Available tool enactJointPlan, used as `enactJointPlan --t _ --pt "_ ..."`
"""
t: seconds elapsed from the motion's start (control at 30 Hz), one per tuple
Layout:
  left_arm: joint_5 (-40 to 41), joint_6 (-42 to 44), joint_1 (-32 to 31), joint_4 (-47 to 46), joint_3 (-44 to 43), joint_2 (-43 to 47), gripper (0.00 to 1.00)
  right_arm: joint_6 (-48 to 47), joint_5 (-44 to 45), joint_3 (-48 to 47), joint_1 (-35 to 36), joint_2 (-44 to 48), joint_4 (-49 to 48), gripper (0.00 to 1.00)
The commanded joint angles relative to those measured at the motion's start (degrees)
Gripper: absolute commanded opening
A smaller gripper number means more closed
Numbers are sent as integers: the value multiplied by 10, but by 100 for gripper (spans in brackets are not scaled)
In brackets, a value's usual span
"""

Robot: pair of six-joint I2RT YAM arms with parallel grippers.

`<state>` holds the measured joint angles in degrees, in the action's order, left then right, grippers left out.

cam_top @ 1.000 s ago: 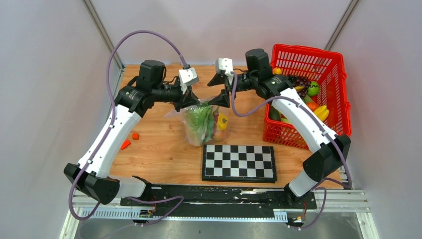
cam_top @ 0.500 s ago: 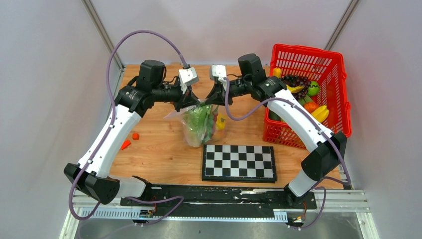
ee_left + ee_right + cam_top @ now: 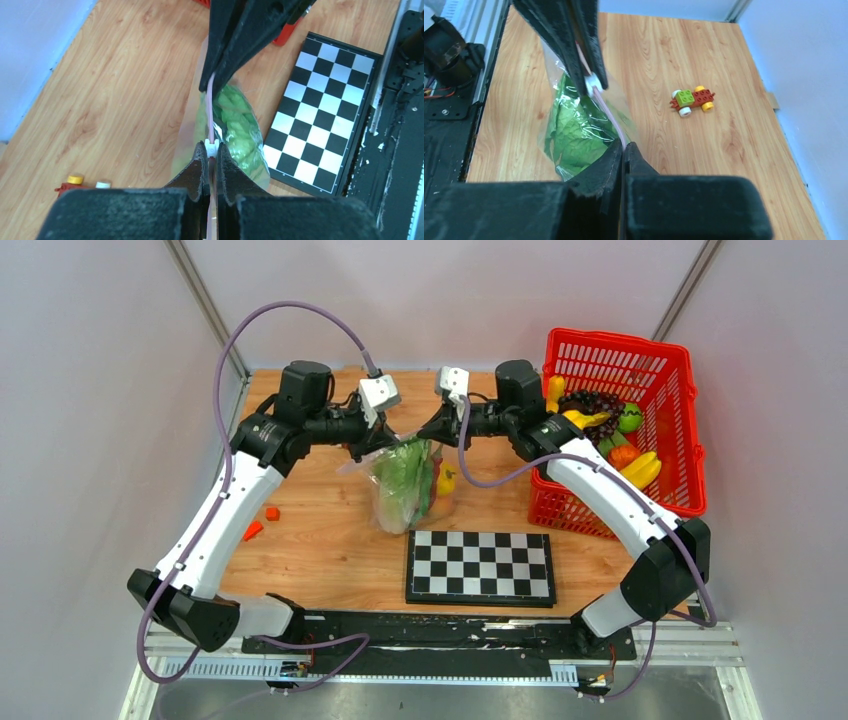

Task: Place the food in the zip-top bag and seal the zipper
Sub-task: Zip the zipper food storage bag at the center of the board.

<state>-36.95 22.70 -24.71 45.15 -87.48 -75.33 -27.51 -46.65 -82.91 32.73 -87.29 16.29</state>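
Left fingers (image 3: 199, 170) are pressing together on the zipper (image 3: 210, 112), pinching the pink strip at one point. Right fingers (image 3: 610, 160) are clamping the same strip further along, so the zipper is running in a nearly straight line between the two pinch points, above the bench (image 3: 320, 540). Zip-top bag (image 3: 405, 490) is hanging below the strip, between the two arms and just beyond the far edge of the chessboard (image 3: 480, 565). Whether its bottom is touching the bench cannot be told from these views. Lettuce (image 3: 574, 137) is filling most of the bag, and a yellow piece (image 3: 446, 480) is sitting beside it on the side facing the red basket (image 3: 620, 348). Toy-brick figure (image 3: 692, 99) is lying on the bench on the left arm's side, well apart from the bag.
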Motion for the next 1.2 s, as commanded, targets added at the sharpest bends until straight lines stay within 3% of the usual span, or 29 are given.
enactJointPlan --t 0.0,0.23,0.37,0.6,0.67,0.77,0.87,1.03,1.17 --pt "30 13 4 9 4 48 0 59 63 9 -37 25 -102 0" --pt "60 17 3 20 14 57 0 63 99 9 -38 25 -96 0" --pt "29 -13 4 -23 26 57 0 41 146 2 -38 26 -89 0" --pt "21 -16 4 -37 28 56 0 -21 -20 -37 -37 17 17 2" --pt "1 -23 3 -48 33 55 0 -34 -64 -60 -35 4 57 12" --pt "-33 -41 4 -75 38 52 0 -46 -78 -82 -20 -10 87 42" --pt "-53 -47 4 -90 36 49 0 -68 -69 -95 -6 -20 101 56" --pt "-59 -50 4 -93 28 39 0 -87 -65 -147 5 -57 153 57" --pt "-61 -51 4 -95 27 36 0 -97 -65 -164 17 -75 179 41"
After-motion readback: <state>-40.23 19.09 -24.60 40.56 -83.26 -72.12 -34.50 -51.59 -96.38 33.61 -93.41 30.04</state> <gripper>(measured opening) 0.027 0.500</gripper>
